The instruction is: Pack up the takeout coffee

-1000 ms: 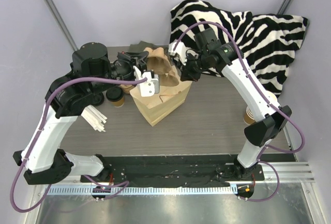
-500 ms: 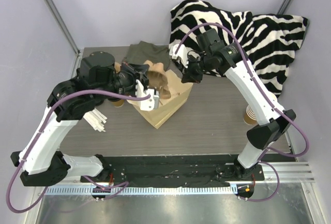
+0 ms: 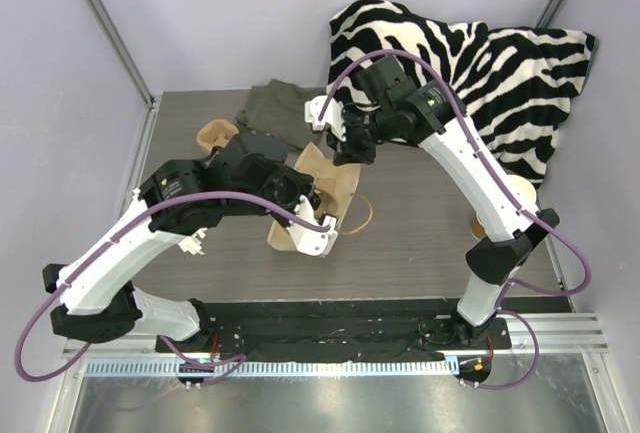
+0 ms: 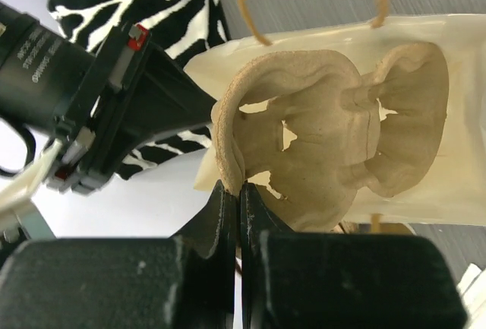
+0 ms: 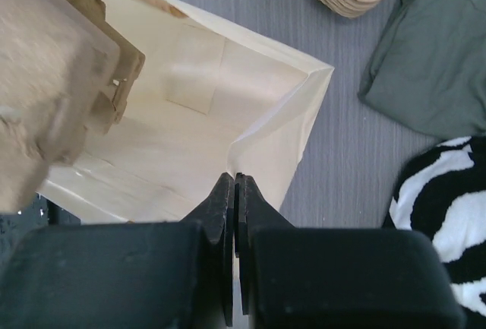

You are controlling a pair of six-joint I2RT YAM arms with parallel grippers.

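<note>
I work over a grey wood-grain table [image 3: 420, 243] between pale lilac walls [image 3: 230, 13], with a zebra-striped cloth [image 3: 500, 63] beyond the paper bag [image 3: 338, 185]. My left gripper [image 4: 240, 192] is pinched tight on the edge of a pulp cup carrier [image 4: 319, 131] at the bag's mouth, and my right gripper [image 5: 235, 185] is clamped on the bag's rim. The takeout coffee is hidden in every view, so I cannot tell its place or which way its long axis runs.

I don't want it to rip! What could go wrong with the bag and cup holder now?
The left gripper pinches only the thin edge of the pulp cup carrier, so it might slip or tear. The right gripper holds the paper bag by one rim spot; pulling could rip it.
</note>
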